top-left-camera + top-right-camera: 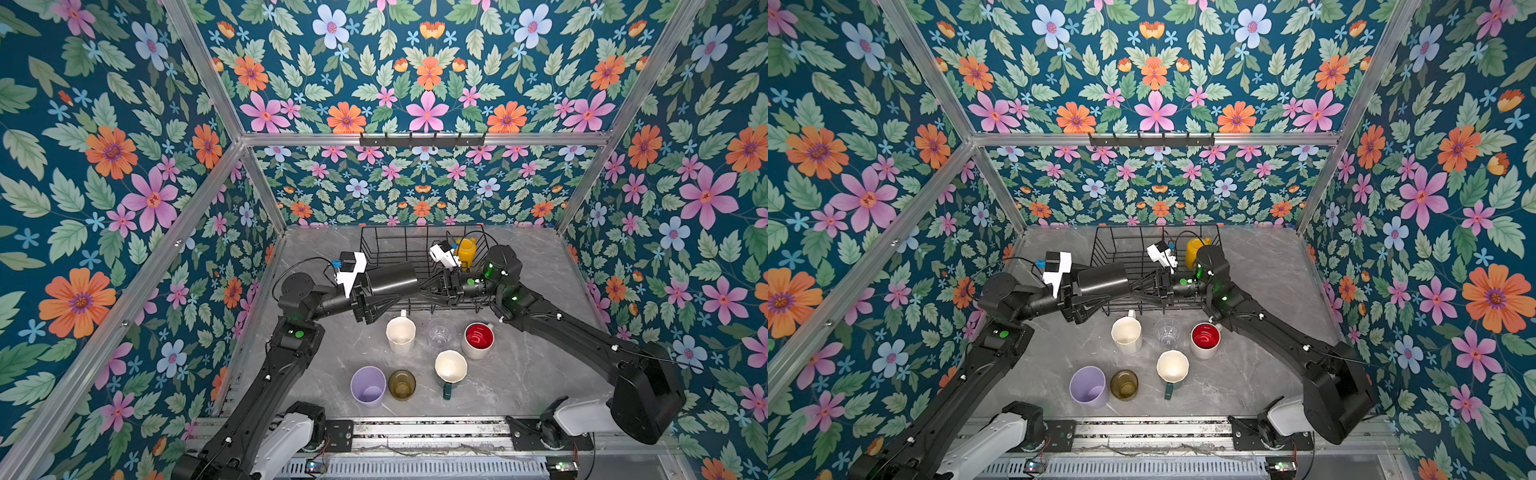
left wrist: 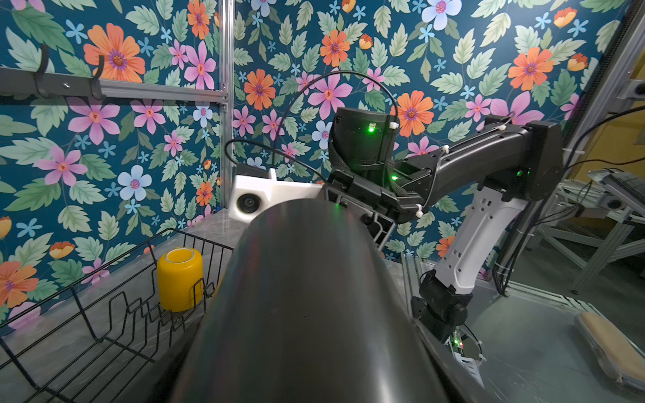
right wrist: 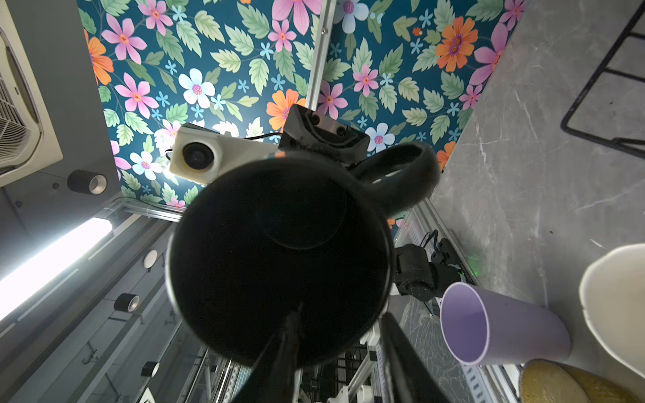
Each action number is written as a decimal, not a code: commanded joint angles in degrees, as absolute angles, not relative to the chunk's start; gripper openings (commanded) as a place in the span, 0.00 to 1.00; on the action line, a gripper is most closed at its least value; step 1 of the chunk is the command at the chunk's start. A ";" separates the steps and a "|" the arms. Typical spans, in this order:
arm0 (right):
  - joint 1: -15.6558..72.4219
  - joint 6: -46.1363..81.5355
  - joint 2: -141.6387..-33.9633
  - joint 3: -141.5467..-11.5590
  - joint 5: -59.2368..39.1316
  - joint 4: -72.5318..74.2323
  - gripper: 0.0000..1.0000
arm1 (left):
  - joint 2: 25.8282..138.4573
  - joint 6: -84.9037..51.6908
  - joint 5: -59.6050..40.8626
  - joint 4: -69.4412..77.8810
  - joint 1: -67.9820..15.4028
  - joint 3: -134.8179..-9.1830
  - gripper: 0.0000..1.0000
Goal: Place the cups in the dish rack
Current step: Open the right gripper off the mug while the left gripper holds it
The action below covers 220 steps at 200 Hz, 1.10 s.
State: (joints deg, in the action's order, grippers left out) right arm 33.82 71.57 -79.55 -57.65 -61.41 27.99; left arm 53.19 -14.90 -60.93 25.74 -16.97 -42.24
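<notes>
L gripper (image 1: 380, 297) clamps black mug (image 1: 392, 279) sideways over rack's (image 1: 376, 245) front left. R gripper (image 1: 428, 286) straddles mug's rim; can't tell if it grips. Yellow mug (image 1: 465, 248) sits in rack's far-right corner. So approx 1 of 8 loaded. White mug (image 1: 400, 334), clear glass (image 1: 439, 332), red mug (image 1: 478, 340), green mug (image 1: 450, 368), tumbler (image 1: 368, 385), amber glass (image 1: 402, 384) wait in front of rack.

Stereo pair overhead; wrist cameras near black mug (image 2: 307, 296).

No lettering, number, brand or sign can be read anywhere in these views (the small circuit board (image 1: 315, 466) at the front rail (image 1: 415, 432) is too small and blurred to show any print).
</notes>
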 commanded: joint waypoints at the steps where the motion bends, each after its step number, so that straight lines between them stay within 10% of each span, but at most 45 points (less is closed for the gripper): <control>1: 31.76 70.17 -77.12 -55.98 -64.46 26.98 0.41 | 53.25 -14.77 -55.01 28.83 -16.78 -42.71 0.00; 130: 21.86 41.56 -51.32 -52.49 -24.21 -17.75 0.92 | 64.09 -7.76 -40.19 3.08 -16.79 -59.32 0.00; 220: 21.87 34.38 -42.08 -51.38 -14.97 -26.38 0.99 | 80.49 -9.22 -27.06 -16.75 -16.87 -77.32 0.00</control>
